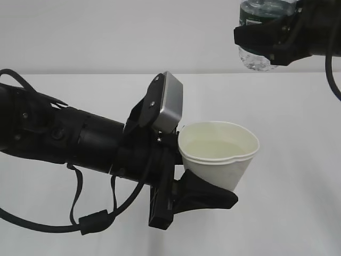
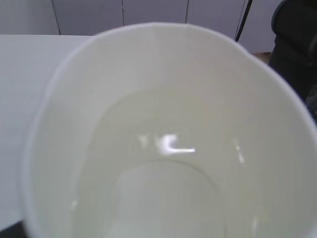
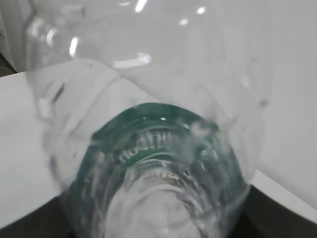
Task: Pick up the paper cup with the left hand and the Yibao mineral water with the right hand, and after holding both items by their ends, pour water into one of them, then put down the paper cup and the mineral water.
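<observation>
1. Gripping the cup [image 1: 219, 154] low on its wall, the left hand [image 1: 205, 184] holds it in the air over the near part of the white table [image 1: 298, 213], well apart from either side edge. The jaws are closed on the cup's lower half, one finger [image 1: 205, 196] showing beneath it.
2. The cup tilts slightly and holds pale liquid; the left wrist view shows the liquid surface [image 2: 168, 144] glinting.
3. Thin paper, so I judge it soft and easy to crush: the rim already looks pushed out of round. A light squeeze near the stiffer base seems the safest hold. With water in it, it is heavier and will spill if tipped.
4. Farther back and higher, at the top right of the exterior view, the right hand [image 1: 272, 40] is closed on the bottle [image 1: 261, 21], also clear of the table.
5. The bottle's clear ribbed wall [image 3: 148, 74] looks smooth, springy and probably slippery; the green label band [image 3: 153, 129] seems the firmest place to clamp.
</observation>
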### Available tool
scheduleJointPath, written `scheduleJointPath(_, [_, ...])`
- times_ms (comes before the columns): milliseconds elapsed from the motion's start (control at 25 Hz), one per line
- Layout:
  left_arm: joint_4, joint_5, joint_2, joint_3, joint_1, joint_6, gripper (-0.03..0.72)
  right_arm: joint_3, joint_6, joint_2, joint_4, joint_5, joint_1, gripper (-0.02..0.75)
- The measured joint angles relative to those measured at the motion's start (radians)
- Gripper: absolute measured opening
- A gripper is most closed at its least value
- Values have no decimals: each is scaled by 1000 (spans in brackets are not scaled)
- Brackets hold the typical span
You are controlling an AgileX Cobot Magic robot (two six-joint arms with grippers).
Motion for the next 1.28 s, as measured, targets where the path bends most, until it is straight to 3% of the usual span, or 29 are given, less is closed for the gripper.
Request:
scheduleJointPath(680, [-24, 17, 0, 0, 0, 0, 417, 0, -76, 0, 16, 74, 0, 419])
scheduleJointPath(1280, [-26, 22, 0, 0, 0, 0, 417, 0, -152, 0, 144, 175, -31, 419])
